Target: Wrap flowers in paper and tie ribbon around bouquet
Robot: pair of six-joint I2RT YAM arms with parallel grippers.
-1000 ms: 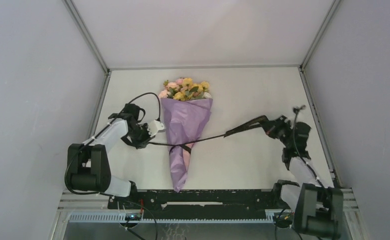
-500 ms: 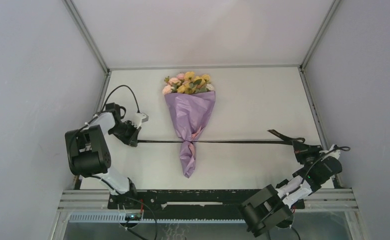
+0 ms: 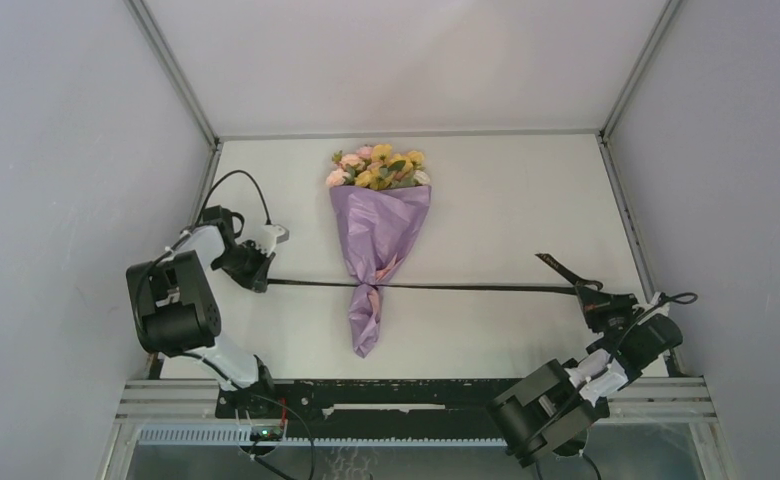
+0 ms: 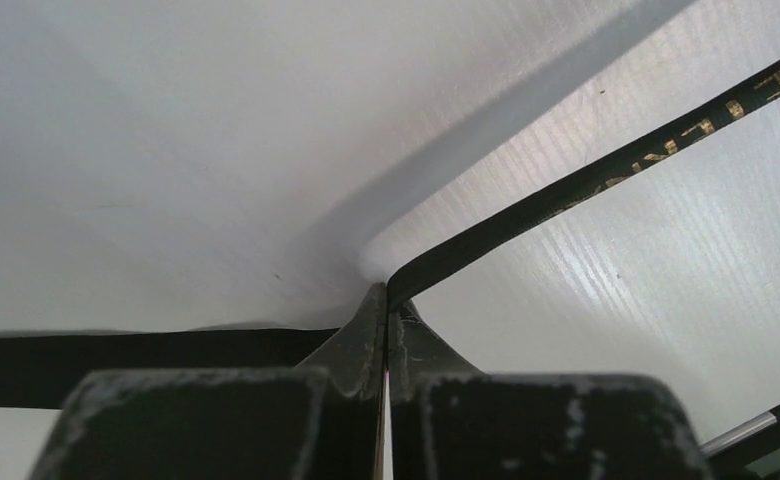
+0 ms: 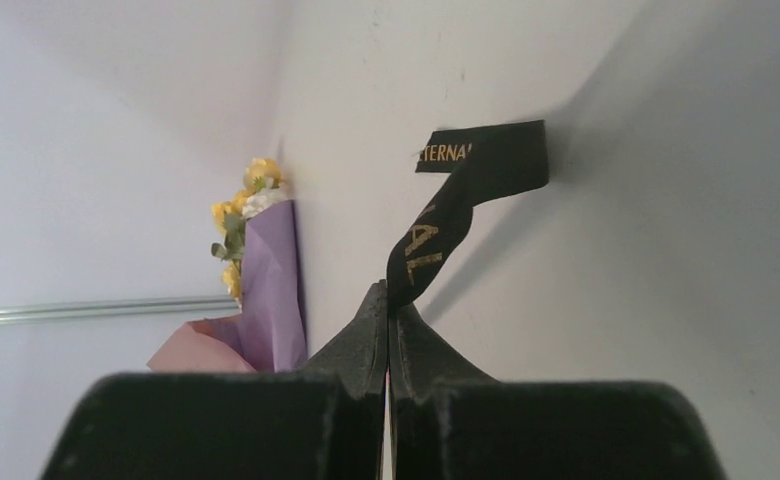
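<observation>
The paper (image 3: 379,235) is lilac-purple; the flowers (image 3: 378,168) are pink, yellow and white with green leaves. The ribbon (image 5: 486,158) is black with gold lettering.

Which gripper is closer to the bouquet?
The left gripper. Both are shut on the ribbon, but the stretch from it to the bouquet is clearly shorter than the stretch out to the right gripper.

Black ribbon (image 5: 486,160), gold lettering "TERNA", "AL" lower down

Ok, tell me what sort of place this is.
Probably a lab test cell: plain grey walls on metal framing, a white table, with a left arm and right arm bolted at its near edge.
</observation>
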